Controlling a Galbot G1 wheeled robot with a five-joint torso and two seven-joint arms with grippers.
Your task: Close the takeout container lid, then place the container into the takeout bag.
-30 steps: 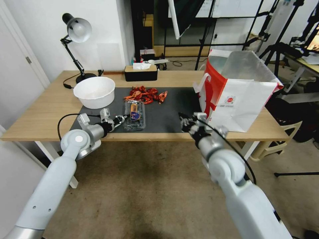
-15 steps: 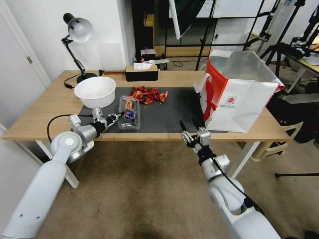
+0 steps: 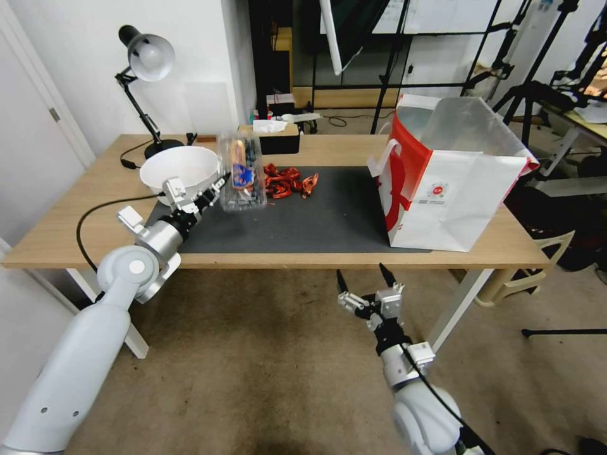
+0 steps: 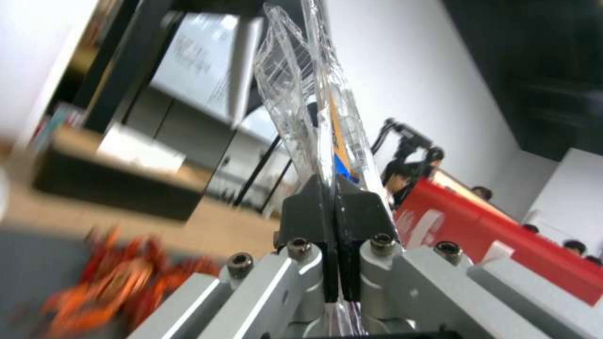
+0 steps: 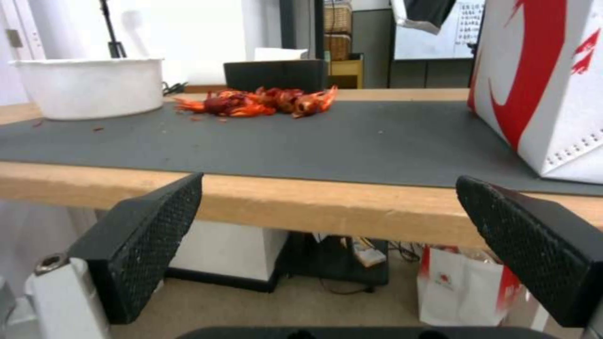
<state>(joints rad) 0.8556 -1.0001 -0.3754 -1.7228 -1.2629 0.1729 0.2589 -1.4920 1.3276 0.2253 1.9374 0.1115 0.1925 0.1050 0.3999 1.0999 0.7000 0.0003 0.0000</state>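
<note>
Left gripper (image 3: pixel 215 188) fingers pinching the closed small clear plastic clamshell takeout container (image 3: pixel 241 172), held above the counter (image 3: pixel 76 221) beside a large white round bowl (image 3: pixel 179 171), right gripper (image 3: pixel 365 282) fingers spread, low at the counter's near edge, large white-and-red paper takeout bag (image 3: pixel 452 183) far right.

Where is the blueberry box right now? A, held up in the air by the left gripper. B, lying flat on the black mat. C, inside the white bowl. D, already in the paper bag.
A: the left gripper pinches the closed blueberry box at its edge, lifted clear of the black mat.
</note>
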